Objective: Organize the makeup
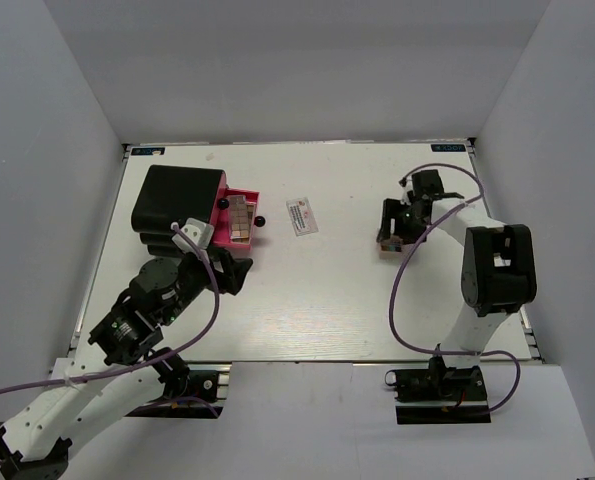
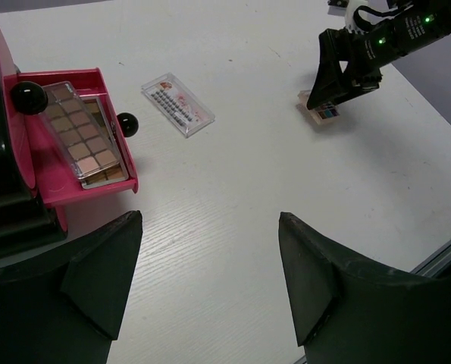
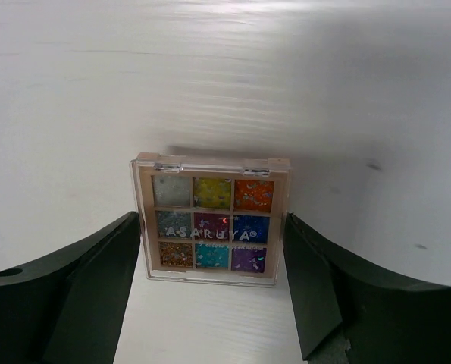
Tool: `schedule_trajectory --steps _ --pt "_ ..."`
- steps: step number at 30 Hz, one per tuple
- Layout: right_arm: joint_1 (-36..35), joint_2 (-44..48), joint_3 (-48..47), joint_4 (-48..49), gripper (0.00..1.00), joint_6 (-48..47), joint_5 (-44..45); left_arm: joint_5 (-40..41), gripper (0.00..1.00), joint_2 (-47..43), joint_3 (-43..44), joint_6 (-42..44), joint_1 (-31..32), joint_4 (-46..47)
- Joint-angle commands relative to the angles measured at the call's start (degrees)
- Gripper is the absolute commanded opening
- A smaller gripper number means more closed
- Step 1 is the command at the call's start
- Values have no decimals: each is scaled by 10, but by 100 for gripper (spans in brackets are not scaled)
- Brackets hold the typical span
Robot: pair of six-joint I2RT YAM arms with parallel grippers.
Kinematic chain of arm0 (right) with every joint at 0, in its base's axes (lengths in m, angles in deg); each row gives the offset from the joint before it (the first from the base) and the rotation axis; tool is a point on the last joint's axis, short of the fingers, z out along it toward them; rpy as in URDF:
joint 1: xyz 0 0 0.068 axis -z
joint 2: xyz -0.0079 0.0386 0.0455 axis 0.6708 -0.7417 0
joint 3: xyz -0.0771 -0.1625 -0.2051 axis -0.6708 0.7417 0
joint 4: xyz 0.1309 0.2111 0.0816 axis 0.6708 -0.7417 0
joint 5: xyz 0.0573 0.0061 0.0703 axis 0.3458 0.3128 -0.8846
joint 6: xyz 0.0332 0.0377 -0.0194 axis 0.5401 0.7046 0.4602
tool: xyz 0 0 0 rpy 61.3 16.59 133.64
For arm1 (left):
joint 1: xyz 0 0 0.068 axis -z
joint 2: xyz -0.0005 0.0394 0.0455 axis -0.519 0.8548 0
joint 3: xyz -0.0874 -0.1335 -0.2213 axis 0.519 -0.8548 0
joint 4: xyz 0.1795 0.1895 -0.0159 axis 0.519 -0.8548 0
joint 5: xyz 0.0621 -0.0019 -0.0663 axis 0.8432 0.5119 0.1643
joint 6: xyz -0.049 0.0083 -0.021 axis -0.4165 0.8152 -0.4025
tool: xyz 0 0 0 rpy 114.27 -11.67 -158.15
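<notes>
The small square multicoloured palette (image 3: 211, 220) lies flat on the table (image 3: 225, 91) at the right, squarely between my right fingers (image 3: 81, 288), which are closed on its two side edges. Step in hand, by my judgement: picking up this palette. The next move calls for a carry left to the pink drawer (image 2: 51, 193), where two long eyeshadow palettes (image 2: 77, 133) already lie. My left fingers (image 2: 96, 280) are released, holding nothing, near that drawer.
</notes>
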Motion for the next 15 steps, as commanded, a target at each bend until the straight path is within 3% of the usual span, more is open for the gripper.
schedule_trajectory --steps 1,8,9,15 --pt "-39 25 -70 -7 5 -44 -119 16 82 -10 13 -1 -1 4" --pt "-177 -30 -251 -18 6 -3 -156 52 82 -29 9 -5 -1 3" --pt "-184 -63 -316 -25 6 22 -159 61 82 -33 9 -6 -1 3" --pt "-269 -174 -498 -31 6 105 -155 97 82 -53 2 -9 -1 4"
